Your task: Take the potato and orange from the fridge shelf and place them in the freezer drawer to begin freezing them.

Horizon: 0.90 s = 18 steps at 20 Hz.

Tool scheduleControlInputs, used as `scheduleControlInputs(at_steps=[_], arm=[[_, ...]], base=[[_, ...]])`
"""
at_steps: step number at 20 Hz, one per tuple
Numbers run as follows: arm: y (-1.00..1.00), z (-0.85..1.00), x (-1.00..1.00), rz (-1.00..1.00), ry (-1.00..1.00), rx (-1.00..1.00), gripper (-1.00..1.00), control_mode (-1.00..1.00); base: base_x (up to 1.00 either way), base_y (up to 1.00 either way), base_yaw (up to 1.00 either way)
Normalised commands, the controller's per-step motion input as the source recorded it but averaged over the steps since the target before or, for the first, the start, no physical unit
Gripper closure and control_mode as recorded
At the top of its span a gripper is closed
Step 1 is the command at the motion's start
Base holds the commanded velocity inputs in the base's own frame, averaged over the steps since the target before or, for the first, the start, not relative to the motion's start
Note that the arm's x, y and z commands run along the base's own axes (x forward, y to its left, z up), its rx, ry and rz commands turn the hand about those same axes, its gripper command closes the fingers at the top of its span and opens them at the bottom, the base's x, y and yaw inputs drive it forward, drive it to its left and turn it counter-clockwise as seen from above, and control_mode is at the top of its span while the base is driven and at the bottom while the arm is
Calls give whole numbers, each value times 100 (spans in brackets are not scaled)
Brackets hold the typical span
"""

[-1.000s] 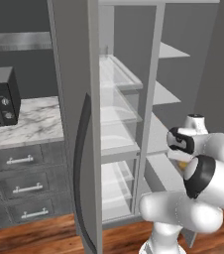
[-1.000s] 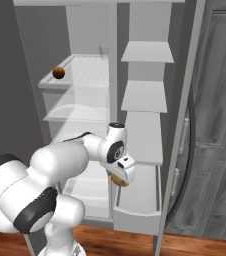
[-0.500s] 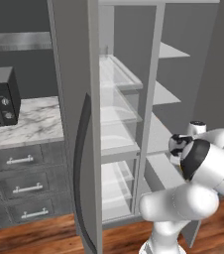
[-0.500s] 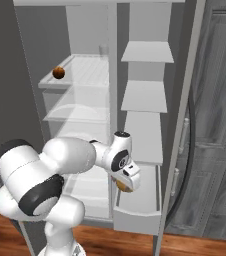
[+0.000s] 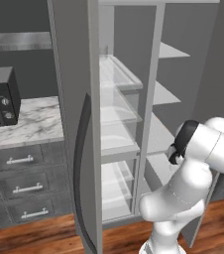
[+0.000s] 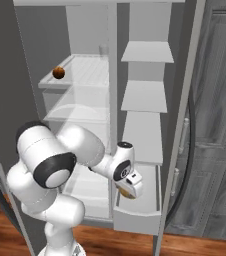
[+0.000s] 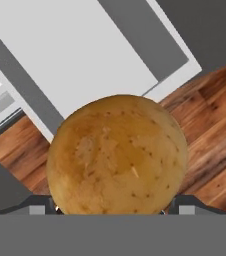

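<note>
The tan potato (image 7: 117, 156) sits between my fingers in the hand view, with the light-grey freezer drawer (image 7: 80, 55) beneath it. From the right base camera, my gripper (image 6: 129, 188) is shut on the potato (image 6: 127, 192) and hangs just over the pulled-out freezer drawer (image 6: 137, 214) at the bottom of the open fridge. The orange (image 6: 58, 73) rests near the left front edge of the upper fridge shelf (image 6: 82, 75). In the left base view my arm hides the hand.
The open fridge door (image 5: 79, 124) stands left of me, its edge toward the camera. A marble counter (image 5: 22, 126) with a microwave (image 5: 0, 96) and dark drawers lies farther left. Dark cabinet doors (image 6: 217, 115) stand right of the fridge. The floor is wood.
My arm has folded lower and carried the potato down and slightly right, closer to the open freezer drawer. The orange has stayed on its shelf.
</note>
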Motion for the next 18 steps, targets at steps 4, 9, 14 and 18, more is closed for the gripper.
scheduleControlInputs(at_steps=[4,9,14,18], arm=[[0,-31,12,0,-1,0,100,-100],[0,-24,15,0,-3,0,100,-100],[0,-32,23,0,-4,0,100,-100],[-2,-29,34,0,-6,-1,100,-100]], base=[[0,0,0],[0,0,0],[0,0,0],[0,0,0]])
